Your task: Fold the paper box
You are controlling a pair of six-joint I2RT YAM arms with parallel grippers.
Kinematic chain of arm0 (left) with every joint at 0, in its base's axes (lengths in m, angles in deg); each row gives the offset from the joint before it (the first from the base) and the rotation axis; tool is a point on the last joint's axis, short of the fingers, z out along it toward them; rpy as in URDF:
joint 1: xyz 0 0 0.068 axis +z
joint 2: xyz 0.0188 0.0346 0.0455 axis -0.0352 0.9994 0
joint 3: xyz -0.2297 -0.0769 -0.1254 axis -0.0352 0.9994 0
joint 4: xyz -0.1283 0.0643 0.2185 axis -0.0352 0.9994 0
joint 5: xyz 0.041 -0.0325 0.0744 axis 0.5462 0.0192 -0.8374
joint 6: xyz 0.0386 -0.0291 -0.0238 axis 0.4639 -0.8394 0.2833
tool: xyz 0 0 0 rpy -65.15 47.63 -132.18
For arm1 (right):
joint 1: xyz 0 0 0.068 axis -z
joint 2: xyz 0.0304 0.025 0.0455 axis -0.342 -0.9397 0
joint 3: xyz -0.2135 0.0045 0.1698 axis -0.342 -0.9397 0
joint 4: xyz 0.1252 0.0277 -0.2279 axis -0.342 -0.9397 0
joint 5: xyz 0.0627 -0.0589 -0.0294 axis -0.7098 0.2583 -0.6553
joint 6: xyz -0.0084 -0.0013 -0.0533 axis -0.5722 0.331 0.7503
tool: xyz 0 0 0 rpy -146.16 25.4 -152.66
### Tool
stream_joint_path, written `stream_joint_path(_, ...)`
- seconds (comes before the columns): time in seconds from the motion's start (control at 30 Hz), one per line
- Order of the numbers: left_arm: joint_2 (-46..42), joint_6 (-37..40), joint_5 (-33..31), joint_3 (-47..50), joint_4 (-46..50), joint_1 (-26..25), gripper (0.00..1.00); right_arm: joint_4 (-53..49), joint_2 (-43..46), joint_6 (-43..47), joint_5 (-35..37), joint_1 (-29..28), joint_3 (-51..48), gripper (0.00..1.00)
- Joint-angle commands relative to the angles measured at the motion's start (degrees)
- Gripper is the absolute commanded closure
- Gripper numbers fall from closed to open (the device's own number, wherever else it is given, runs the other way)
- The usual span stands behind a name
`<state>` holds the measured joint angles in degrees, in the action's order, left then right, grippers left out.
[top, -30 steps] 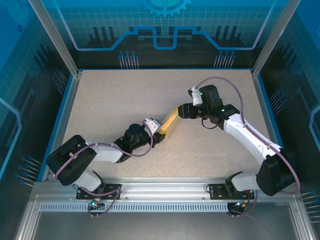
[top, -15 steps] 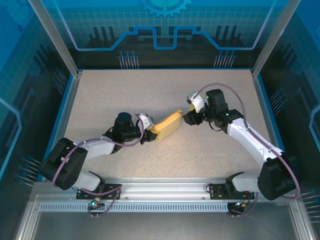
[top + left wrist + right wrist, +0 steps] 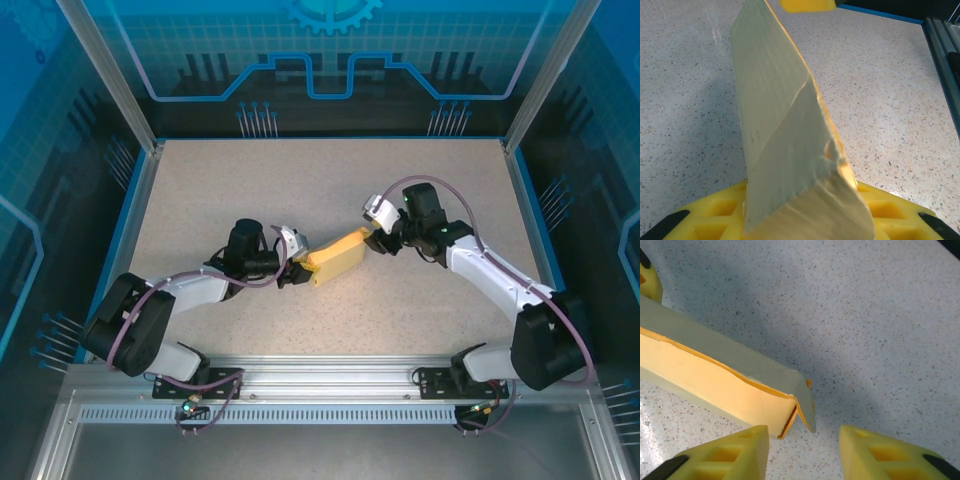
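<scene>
**A:** What do you have at the near edge?

**B:** You have the metal rail (image 3: 330, 375) with both arm bases bolted to it. Beyond it is the speckled beige table (image 3: 240, 190), framed by a blue rim (image 3: 127, 225).

**A:** And the left arm?

**B:** Your left gripper (image 3: 302, 269) is left of the table's middle. In the left wrist view its yellow fingers (image 3: 715, 220) are closed on the near-left end of the paper box (image 3: 336, 256). The box runs slantwise from there toward the far right. It is held clear of the table.

**A:** The right one?

**B:** Your right gripper (image 3: 376, 237) is at the box's far-right end. In the right wrist view its fingers (image 3: 735, 455) stand partly apart and grip nothing, and the box's end sits just ahead of the gap.

**A:** What do the wrist views add?

**B:** From above the box reads as a plain yellow bar. The left wrist view shows you a diagonal crease across its pale face (image 3: 780, 150) and a crumpled corner. The right wrist view shows a gaping seam with brighter yellow inside (image 3: 715, 380), and a small flap at the end.

**A:** And farthest off?

**B:** Glowing blue panels wall the cell, and the back panel (image 3: 330, 70) has a grid pattern.
</scene>
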<state>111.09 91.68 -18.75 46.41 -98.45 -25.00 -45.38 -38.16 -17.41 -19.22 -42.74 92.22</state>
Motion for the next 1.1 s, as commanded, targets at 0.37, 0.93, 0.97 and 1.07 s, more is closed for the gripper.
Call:
stream_joint_path(0.37, 1.13, 1.65, 2.79, -2.33, 1.54, 0.48, 0.69, -0.53, -4.21, 2.68, 4.84, -3.03, 4.23, 0.8)
stream_joint_path(0.93, 2.93, -0.4, 2.71, -2.68, 0.26, 0.3, 0.68, -2.63, -4.47, 0.6, 8.59, -3.8, 4.76, 0.93)
stream_joint_path(0.97, 3.13, -0.61, 2.4, -2.61, -0.04, 0.16, 0.67, -3.75, -4.58, -0.25, 8.77, -3.81, 5.5, 0.94)
stream_joint_path(1.07, 3.47, -0.83, 1.07, -2.25, -1.27, -0.35, 0.63, -6.93, -5.26, -3.83, 9.76, -3.8, 7.63, 0.95)
